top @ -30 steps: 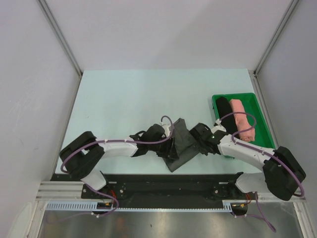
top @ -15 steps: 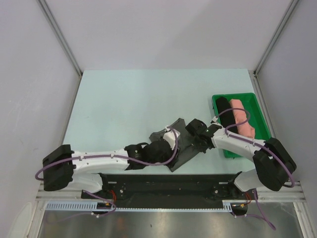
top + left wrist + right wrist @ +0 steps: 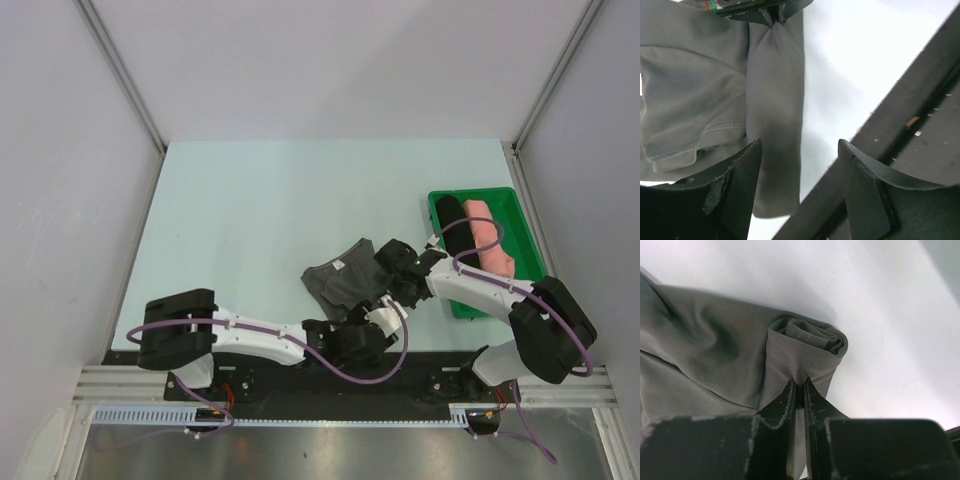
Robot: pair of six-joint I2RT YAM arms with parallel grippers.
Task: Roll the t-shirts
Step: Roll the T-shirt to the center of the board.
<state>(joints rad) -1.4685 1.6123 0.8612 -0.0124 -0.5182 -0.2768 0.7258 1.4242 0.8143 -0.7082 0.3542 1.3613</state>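
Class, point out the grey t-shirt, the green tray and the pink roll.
grey t-shirt (image 3: 335,285), top view, middle of the cloth.
green tray (image 3: 475,191), top view, far rim.
pink roll (image 3: 482,212), top view, far end.

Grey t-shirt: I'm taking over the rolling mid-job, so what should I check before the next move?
1. Right gripper pinching the grey t-shirt at its curled end: ok.
2. Left gripper open, a fold between its jaws unclamped: ok.
3. Shirt rolled up: not ok, only one end curled, rest crumpled.
4. Shirt's near end on the table: cannot tell, left arm covers it.
5. Black roll and pink roll inside green tray: ok.
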